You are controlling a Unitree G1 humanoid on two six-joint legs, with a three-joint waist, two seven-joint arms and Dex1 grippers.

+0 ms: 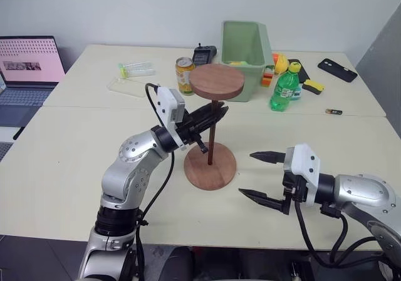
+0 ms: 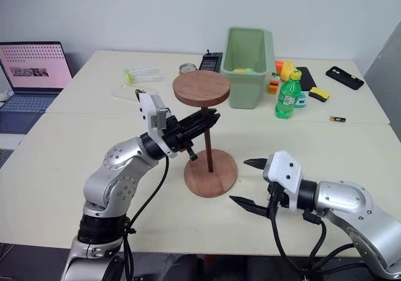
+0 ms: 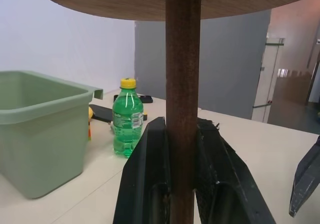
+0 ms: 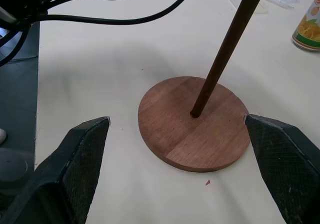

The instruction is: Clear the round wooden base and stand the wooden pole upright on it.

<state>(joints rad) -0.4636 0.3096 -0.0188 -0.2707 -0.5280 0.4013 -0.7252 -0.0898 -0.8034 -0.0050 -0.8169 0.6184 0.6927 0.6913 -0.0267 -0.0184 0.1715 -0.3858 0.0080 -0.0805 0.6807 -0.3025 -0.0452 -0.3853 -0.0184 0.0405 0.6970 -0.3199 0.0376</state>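
Note:
The round wooden base [image 1: 219, 174] lies flat on the table in front of me. The wooden pole [image 1: 212, 137] stands upright with its lower end at the base's centre hole [image 4: 194, 114] and its fixed disc [image 1: 217, 81] on top. My left gripper [image 1: 216, 113] is shut on the pole's upper part, just under that disc; in the left wrist view both black fingers [image 3: 150, 174] press against the rod [image 3: 183, 84]. My right gripper [image 1: 245, 174] hovers open to the right of the base, clear of it, with nothing between its fingers [image 4: 82, 154].
Behind the base stand a green bin [image 1: 245, 49], a green bottle [image 1: 286, 87] and a drink can [image 1: 184, 74]. A black phone [image 1: 337, 69] lies at the back right, clear plastic containers [image 1: 135, 73] at the back left, and a laptop [image 1: 28, 68] at the far left.

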